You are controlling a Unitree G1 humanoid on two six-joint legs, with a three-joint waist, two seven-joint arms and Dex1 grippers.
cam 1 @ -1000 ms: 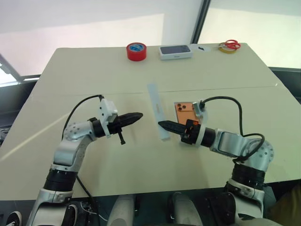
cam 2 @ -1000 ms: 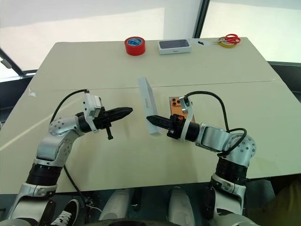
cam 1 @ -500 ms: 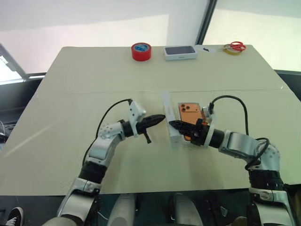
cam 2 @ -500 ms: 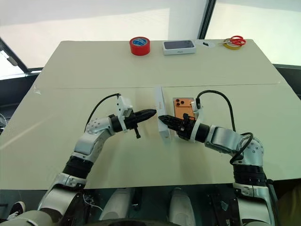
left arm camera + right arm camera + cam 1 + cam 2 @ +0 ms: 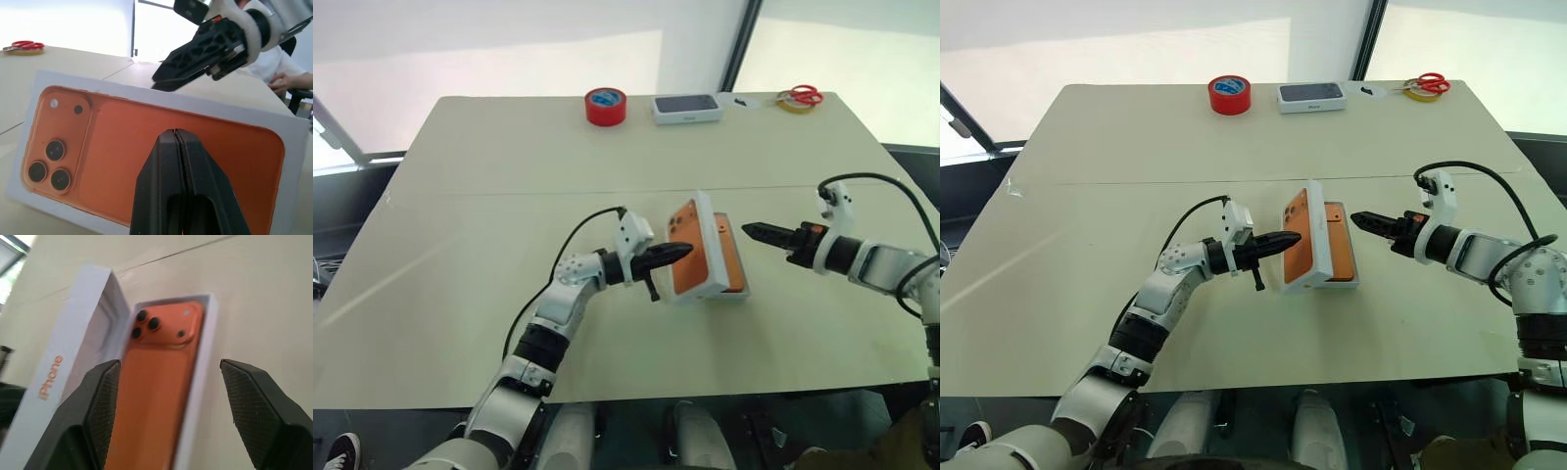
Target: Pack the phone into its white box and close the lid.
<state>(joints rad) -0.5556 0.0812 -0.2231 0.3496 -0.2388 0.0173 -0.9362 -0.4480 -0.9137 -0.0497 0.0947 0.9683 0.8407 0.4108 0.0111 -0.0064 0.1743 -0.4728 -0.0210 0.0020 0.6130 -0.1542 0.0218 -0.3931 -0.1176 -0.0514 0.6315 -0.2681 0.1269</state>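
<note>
Phone (image 5: pixel 156 382) lies camera-side up in the white box (image 5: pixel 1344 279), near the desk's (image 5: pixel 509 147) centre, long axis running from near edge toward far edge. The lid (image 5: pixel 1299 240) stands tilted over the box's left long side, orange printed top facing the left gripper (image 5: pixel 1283 240), whose closed jaws press against it. Right gripper (image 5: pixel 759 232) hovers apart off the box's right side, jaws open and empty. Left arm is nearer, so I'd say tipping the lid rightward falls to it.
</note>
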